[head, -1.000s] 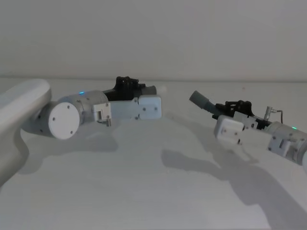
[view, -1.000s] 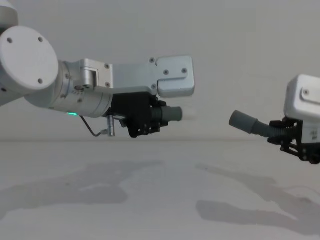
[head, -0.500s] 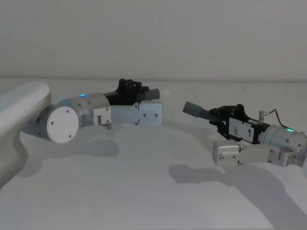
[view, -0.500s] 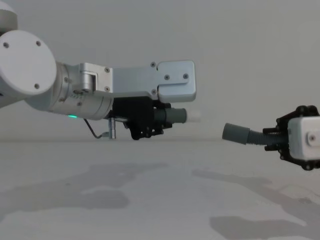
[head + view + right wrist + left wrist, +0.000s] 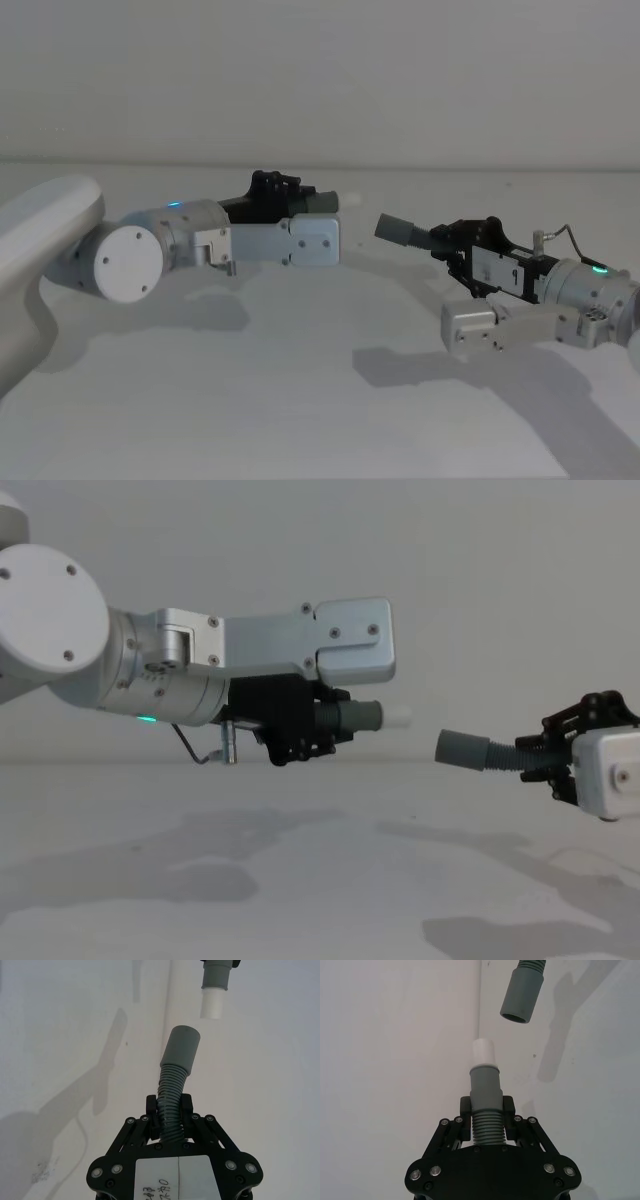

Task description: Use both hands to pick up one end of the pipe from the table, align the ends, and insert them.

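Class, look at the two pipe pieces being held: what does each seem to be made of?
Left piece: apparently matte grey plastic, with moulded ribs, a smooth cuff and a white, likely plastic tip. Right piece: the same dull grey, probably flexible plastic, since its ribbed section bends; its smooth collar shows no gloss.

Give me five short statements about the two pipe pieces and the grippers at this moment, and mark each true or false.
1. The left gripper is shut on a ribbed pipe piece with a white tip. True.
2. The two pipe ends are already joined. False: a gap separates them in the chest view.
3. The right gripper holds its pipe piece by the ribbed section. True.
4. Both pieces lie on the table. False: both are held above it.
5. The right gripper is open. False: it is shut on its piece.
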